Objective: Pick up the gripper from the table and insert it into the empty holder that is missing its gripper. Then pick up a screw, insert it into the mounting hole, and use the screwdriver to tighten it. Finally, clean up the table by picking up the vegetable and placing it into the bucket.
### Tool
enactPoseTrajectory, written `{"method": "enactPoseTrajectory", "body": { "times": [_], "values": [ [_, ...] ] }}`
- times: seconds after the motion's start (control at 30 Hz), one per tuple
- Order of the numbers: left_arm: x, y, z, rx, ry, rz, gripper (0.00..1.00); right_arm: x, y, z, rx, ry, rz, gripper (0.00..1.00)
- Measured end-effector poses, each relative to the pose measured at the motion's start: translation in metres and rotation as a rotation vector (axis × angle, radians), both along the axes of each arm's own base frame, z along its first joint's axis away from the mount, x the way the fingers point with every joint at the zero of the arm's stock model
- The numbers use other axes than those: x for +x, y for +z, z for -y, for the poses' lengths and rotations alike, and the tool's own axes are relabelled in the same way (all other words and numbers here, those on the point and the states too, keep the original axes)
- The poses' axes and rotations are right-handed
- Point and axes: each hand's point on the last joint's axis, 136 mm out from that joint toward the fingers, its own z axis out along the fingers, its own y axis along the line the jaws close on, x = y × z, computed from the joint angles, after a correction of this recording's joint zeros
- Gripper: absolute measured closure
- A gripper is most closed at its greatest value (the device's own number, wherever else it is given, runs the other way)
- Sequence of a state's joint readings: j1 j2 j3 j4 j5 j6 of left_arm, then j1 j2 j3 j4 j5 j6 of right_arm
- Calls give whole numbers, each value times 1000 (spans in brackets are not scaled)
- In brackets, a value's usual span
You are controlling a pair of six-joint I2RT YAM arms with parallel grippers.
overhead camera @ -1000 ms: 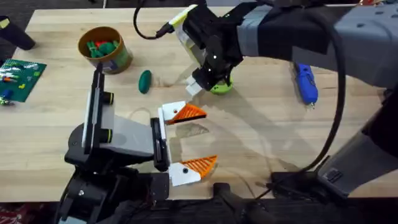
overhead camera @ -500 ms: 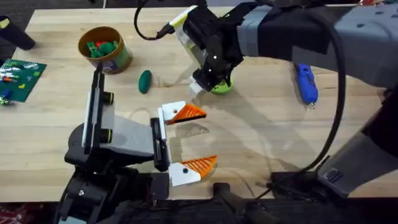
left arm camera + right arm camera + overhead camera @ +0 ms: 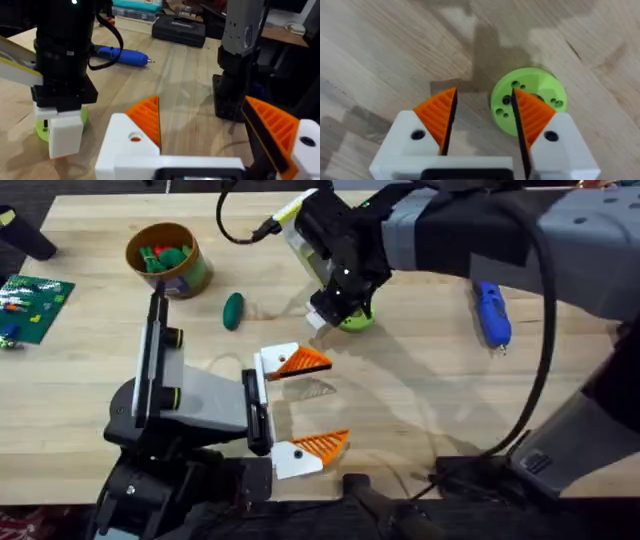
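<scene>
Over green ring (image 3: 527,102), right gripper (image 3: 482,117) spread.

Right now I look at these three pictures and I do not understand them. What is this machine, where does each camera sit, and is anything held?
It is two robot arms at a wooden table. One camera looks down from above; the others ride on each wrist.

The left gripper waits open and empty. The right gripper hangs open above a lime-green ring, holding nothing.

On the table lie a blue screwdriver, a dark-green toy vegetable and a bucket holding small toys.
</scene>
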State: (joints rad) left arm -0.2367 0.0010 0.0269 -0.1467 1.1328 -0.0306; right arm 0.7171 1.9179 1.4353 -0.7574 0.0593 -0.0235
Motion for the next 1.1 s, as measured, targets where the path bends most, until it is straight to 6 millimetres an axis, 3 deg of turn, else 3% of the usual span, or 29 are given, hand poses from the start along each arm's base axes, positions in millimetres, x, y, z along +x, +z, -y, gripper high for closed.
{"method": "enactPoseTrajectory", "body": {
  "times": [0.7,1.03,1.1],
  "values": [
    [0,0,0,0,0,1,15,4,-6,5,-9,-16,-11,300],
    [0,0,0,0,0,0,15,7,-9,10,-28,-23,-4,517],
    [0,0,0,0,0,0,15,8,-9,11,-34,-25,1,625]
  ]
}}
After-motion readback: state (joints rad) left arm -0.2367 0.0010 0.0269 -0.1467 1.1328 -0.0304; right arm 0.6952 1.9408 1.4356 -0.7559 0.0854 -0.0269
